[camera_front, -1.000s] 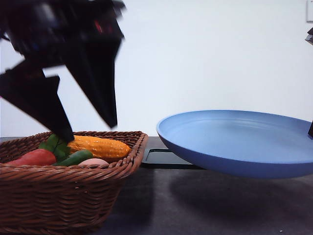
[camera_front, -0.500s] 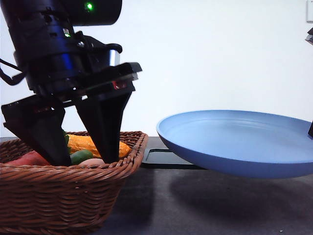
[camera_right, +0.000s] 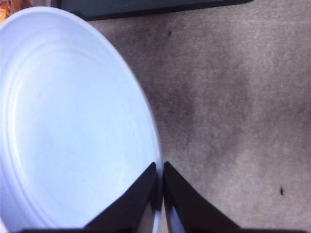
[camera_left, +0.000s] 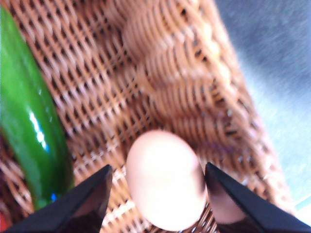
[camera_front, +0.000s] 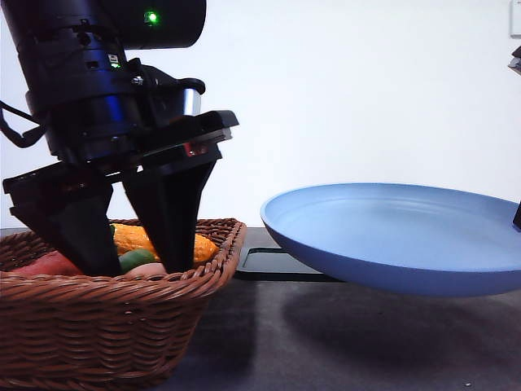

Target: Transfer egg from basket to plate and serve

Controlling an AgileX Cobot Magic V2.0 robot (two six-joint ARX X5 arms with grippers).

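Lying in basket (camera_left: 194,82): egg (camera_left: 165,179) between spread left gripper (camera_left: 158,187) fingers; right gripper (camera_right: 159,182) pinching empty plate (camera_right: 73,136).

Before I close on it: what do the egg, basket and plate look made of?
Small pinkish egg: smooth, matte, evenly coloured shell; real or imitation, unclear. Brown woven basket: wicker-like, visible strands and braided rim. Wide blue round plate: smooth matte, uniform colour, probably plastic or glazed ceramic.

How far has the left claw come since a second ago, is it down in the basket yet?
Yes. The left claw has dropped from above the basket rim to inside it, fingers now straddling the egg, open and not yet closed.
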